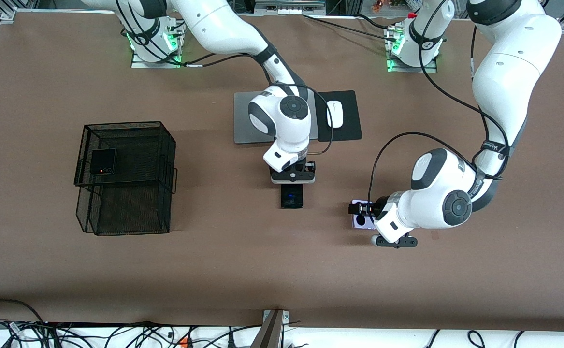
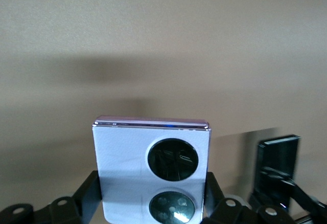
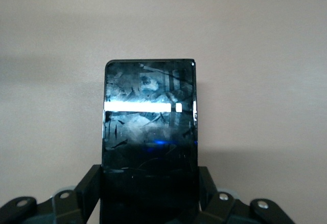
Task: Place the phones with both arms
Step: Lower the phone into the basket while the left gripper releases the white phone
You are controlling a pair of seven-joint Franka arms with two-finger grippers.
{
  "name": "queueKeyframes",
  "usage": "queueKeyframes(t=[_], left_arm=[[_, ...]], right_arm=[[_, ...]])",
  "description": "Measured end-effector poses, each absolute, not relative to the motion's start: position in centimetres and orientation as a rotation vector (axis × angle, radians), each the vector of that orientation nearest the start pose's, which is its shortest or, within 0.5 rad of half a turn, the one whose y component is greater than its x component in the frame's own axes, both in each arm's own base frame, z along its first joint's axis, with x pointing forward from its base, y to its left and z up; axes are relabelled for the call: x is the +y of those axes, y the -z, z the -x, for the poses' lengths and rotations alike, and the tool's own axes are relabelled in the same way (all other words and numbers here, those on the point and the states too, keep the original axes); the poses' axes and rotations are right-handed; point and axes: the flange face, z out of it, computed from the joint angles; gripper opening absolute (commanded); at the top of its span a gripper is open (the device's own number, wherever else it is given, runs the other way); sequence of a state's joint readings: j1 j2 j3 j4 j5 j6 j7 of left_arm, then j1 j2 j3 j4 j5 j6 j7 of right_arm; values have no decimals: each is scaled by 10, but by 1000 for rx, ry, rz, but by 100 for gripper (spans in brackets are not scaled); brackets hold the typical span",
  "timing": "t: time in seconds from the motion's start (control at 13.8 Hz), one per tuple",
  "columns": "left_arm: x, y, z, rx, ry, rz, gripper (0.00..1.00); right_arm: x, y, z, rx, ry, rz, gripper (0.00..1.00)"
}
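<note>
At the centre of the front view, your right gripper (image 1: 293, 180) clamps the long black phone (image 1: 292, 196), which juts out toward the camera past the fingers (image 3: 89, 185). Lower right of centre, your left gripper (image 1: 357, 209) holds the lavender phone (image 2: 152, 168) by its side edges. In the wire basket (image 1: 124, 179) at middle left lies the squarish black phone (image 1: 103, 161).

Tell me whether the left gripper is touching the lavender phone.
Touching. The left wrist view shows the left gripper fingers pressed against both sides of the lavender phone.
</note>
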State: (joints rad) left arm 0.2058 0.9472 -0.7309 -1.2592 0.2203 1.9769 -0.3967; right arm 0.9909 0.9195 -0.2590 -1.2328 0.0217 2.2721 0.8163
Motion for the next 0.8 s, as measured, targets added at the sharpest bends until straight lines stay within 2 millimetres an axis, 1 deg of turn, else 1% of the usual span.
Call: queueKeyframes(t=[0.15, 0.22, 0.36, 0.44, 0.51, 0.65, 0.8], left_arm=[[-233, -275, -705, -30, -303, 3463, 36], [-242, -274, -704, -59, -294, 3467, 36], [-267, -269, -700, -130, -269, 3486, 36], [-286, -262, -696, -177, -259, 3497, 36], [-307, -253, -690, -223, -252, 3506, 36], [-352, -225, -672, -273, -226, 3484, 36], [-392, -195, -649, -262, -175, 3424, 37]], right_arm=[[538, -286, -542, -60, 299, 3190, 61], [524, -314, -548, -77, 261, 3209, 61], [486, -366, -563, -109, 173, 3244, 61], [461, -387, -572, -128, 132, 3257, 61], [434, -403, -580, -149, 105, 3265, 61], [370, -423, -594, -183, 66, 3274, 61], [303, -436, -596, -222, 14, 3273, 61]])
